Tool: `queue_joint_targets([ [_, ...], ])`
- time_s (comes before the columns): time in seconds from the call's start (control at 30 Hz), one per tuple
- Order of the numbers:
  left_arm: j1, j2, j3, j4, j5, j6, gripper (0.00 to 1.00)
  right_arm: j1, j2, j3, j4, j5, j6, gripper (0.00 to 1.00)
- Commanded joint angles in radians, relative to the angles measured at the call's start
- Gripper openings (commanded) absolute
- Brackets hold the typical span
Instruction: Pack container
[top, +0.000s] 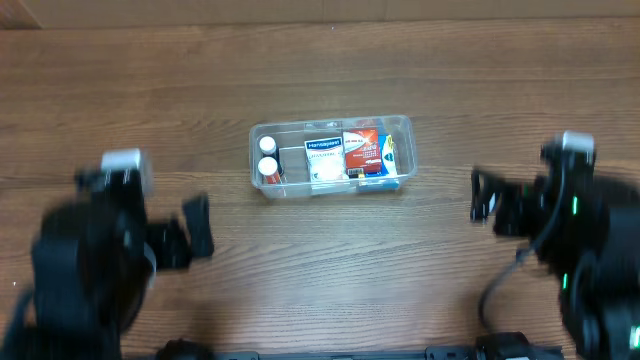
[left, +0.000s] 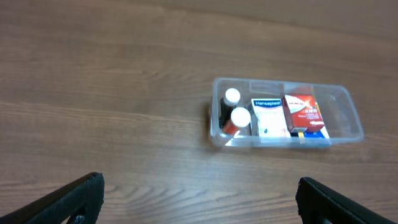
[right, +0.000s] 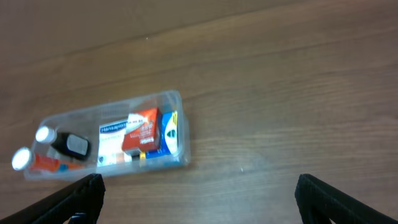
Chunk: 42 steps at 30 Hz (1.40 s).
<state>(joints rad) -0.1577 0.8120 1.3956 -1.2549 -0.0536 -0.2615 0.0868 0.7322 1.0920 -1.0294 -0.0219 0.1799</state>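
The clear plastic container lies in the middle of the wooden table. It holds two white-capped bottles, a white and blue box and a red box over a blue one. It also shows in the left wrist view and the right wrist view. My left gripper is open and empty, to the container's lower left. My right gripper is open and empty, to its right. Neither touches the container.
The wooden table stretches around the container. The two arm bodies fill the lower left and lower right corners of the overhead view.
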Motion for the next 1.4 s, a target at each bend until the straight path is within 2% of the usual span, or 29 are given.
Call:
queue_joint_targets([
  [0.0, -0.006, -0.181, -0.182, 0.030, 0.004, -0.028, 1.00, -0.002, -0.212, -0.117, 0.008, -0.002, 0.003, 1.00],
  [0.13, -0.006, -0.266, -0.236, -0.027, 0.002, -0.056, 1.00, -0.002, -0.316, -0.128, -0.073, -0.002, 0.003, 1.00],
  [0.33, -0.006, -0.265, -0.236, -0.181, 0.002, -0.056, 1.00, -0.002, -0.316, -0.129, -0.172, -0.002, 0.003, 1.00],
  [0.73, -0.006, -0.265, -0.236, -0.190, 0.002, -0.056, 1.00, -0.002, -0.355, -0.136, -0.182, -0.003, -0.002, 1.00],
  [0.93, -0.006, -0.265, -0.236, -0.190, 0.002, -0.056, 1.00, -0.002, -0.561, -0.388, 0.097, -0.059, -0.167, 1.00],
  [1.0, -0.006, -0.265, -0.236, -0.190, 0.002, -0.056, 1.00, -0.002, -0.628, -0.496, 0.203, -0.060, -0.171, 1.00],
  [1.07, -0.006, -0.265, -0.236, -0.190, 0.002, -0.056, 1.00, -0.002, -0.715, -0.651, 0.379, -0.063, -0.170, 1.00],
  [1.37, -0.006, -0.265, -0.236, -0.190, 0.002, -0.056, 1.00, -0.002, -0.729, -0.962, 0.940, -0.057, -0.189, 1.00],
])
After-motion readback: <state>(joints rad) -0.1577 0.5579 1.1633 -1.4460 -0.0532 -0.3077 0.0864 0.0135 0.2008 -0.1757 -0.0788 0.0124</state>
